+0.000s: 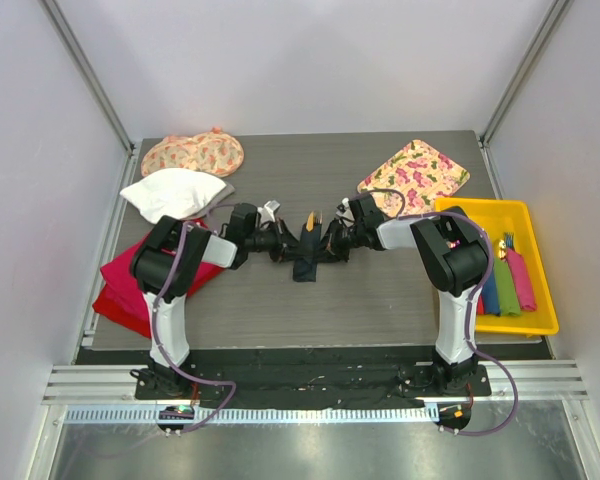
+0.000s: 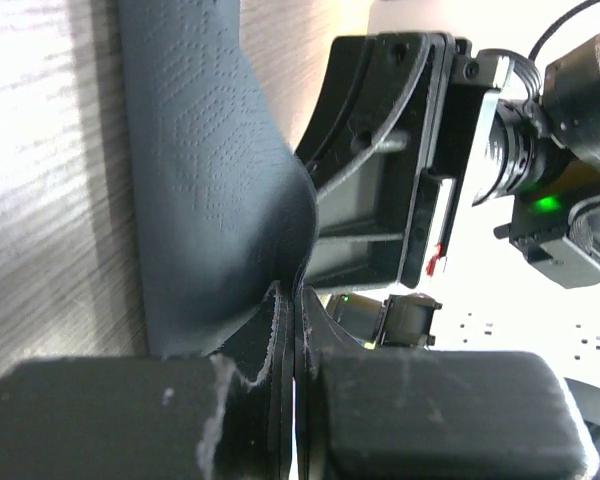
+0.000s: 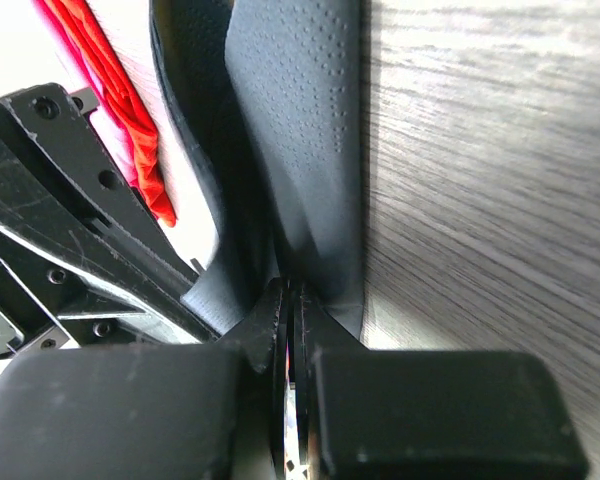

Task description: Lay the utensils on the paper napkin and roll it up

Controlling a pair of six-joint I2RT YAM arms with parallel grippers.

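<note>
In the centre of the overhead view, the left gripper (image 1: 286, 244) and right gripper (image 1: 330, 241) face each other above the grey table (image 1: 380, 300). Each is clamped tight on the dark paper napkin (image 1: 305, 262), which is bunched between them. Tan-orange utensils (image 1: 311, 220) poke out just above the napkin's upper edge.

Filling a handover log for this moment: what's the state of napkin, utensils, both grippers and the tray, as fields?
paper napkin: dark, bunched mid-table between the two grippers
left gripper: shut on paper napkin
right gripper: shut on paper napkin, opposite side
utensils: tan tip showing at napkin's far end
yellow tray: right edge, holds coloured rolls
</note>
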